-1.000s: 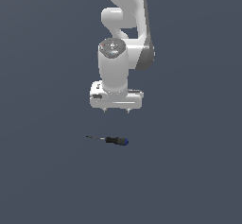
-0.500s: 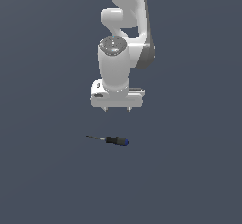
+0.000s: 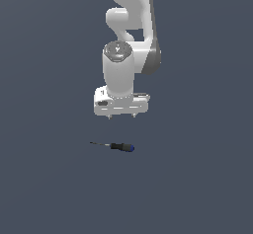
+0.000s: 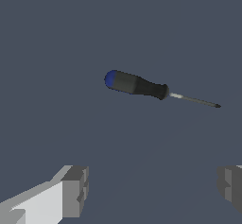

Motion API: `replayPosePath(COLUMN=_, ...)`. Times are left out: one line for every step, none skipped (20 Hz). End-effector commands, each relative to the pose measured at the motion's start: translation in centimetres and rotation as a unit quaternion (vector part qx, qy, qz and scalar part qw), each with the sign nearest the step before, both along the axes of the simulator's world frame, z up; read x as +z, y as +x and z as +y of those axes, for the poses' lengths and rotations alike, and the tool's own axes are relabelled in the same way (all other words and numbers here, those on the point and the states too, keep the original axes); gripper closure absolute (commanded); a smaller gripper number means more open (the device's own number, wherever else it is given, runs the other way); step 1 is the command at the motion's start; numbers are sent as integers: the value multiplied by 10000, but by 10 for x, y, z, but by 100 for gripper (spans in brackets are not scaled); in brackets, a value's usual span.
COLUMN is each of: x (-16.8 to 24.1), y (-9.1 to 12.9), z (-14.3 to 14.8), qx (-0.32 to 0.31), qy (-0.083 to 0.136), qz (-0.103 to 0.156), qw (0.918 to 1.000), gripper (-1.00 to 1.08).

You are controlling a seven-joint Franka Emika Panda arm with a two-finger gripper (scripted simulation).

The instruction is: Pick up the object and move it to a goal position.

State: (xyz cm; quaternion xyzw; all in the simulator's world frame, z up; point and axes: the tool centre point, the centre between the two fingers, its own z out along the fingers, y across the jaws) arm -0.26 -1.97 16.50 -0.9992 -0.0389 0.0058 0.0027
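Gripper (image 3: 121,116) hangs wide open and empty above the screwdriver (image 3: 114,146), which lies flat on the floor below, not yet between the fingers (image 4: 74,191); its long axis seems to run across their gap.

Exterior view: arm's upper links cut off by the top edge; base not in frame. Tool (image 3: 121,116) fingertips show only as tiny nubs under the hand. Screwdriver (image 3: 113,146) shaft tip too thin to resolve. Wrist view: both fingers (image 4: 73,190) cropped by the frame edges, tips alone visible.
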Motion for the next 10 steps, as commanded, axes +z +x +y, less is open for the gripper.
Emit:
replayPosePath(x=-3, y=2, z=-1, qx=211, qy=-9, qz=2, qw=9998, gripper=-92)
replayPosePath(x=-4, y=4, z=-2, qx=310, qy=-13, qz=3, qw=9995, gripper=-92)
replayPosePath(x=-6, y=5, z=-3, qx=416, qy=-17, qz=4, qw=9991, gripper=-92)
replayPosePath(x=-7, y=6, z=-4, qx=528, qy=-21, qz=5, qw=9986, gripper=-92)
replayPosePath(x=-9, y=8, z=-4, qx=648, qy=-25, qz=6, qw=9979, gripper=-92)
replayPosePath(x=-11, y=9, z=-5, qx=774, qy=-29, qz=7, qw=9970, gripper=-92)
replayPosePath(x=-13, y=11, z=-6, qx=907, qy=-33, qz=8, qw=9959, gripper=-92)
replayPosePath(x=-15, y=12, z=-7, qx=1044, qy=-37, qz=9, qw=9945, gripper=-92)
replayPosePath(x=-17, y=14, z=-8, qx=1180, qy=-40, qz=11, qw=9930, gripper=-92)
replayPosePath(x=-18, y=15, z=-9, qx=1316, qy=-43, qz=12, qw=9913, gripper=-92)
